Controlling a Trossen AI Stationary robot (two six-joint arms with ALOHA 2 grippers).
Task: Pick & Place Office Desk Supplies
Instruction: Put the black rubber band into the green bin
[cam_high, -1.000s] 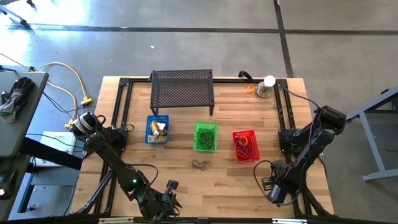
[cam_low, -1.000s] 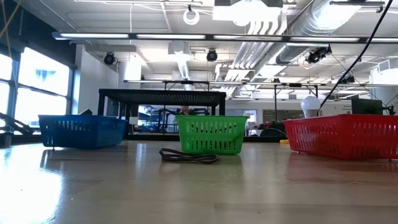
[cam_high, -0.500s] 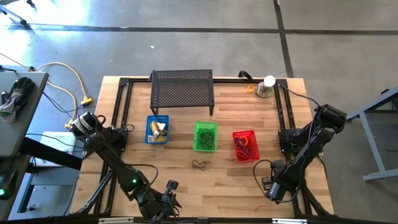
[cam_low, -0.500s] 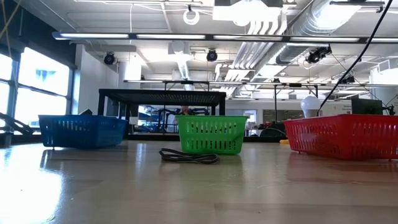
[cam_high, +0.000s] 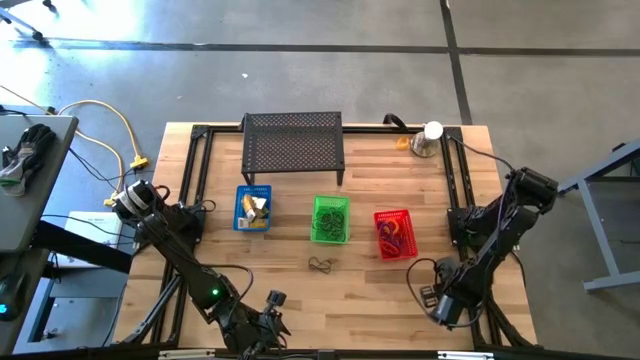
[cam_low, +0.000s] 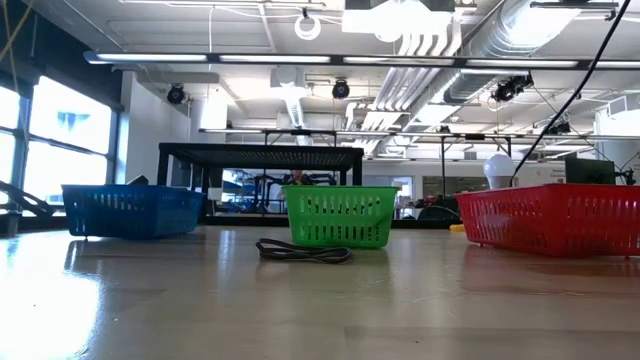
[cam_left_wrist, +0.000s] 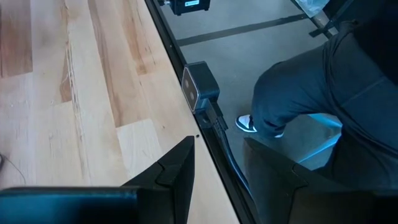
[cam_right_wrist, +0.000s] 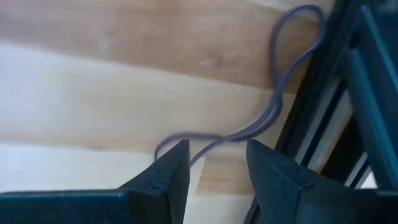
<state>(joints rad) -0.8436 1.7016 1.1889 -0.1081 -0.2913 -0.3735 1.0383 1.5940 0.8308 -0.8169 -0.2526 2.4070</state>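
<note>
The wooden table (cam_high: 300, 300) carried a black perforated shelf (cam_high: 293, 143) at its far side, well away from both grippers. In a row nearer them stood a blue basket (cam_high: 252, 208) with yellow blocks (cam_high: 250, 205) in it, a green basket (cam_high: 330, 219) holding green loops (cam_high: 331, 222), and a red basket (cam_high: 394, 233) holding orange and purple loops (cam_high: 396, 235). A silver cup (cam_high: 425, 143) with a white ball stood at the far right corner. A dark loop (cam_high: 321, 265) lay loose on the table just before the green basket, between the two grippers and apart from each. The left gripper (cam_left_wrist: 217, 165) sat at the table's near edge, its fingers parted with nothing between them; past it a person's leg and shoe (cam_left_wrist: 249, 124) showed. The right gripper (cam_right_wrist: 216, 163) rested low near the right edge, fingers likewise parted and empty, over a grey cable (cam_right_wrist: 273, 112).
</note>
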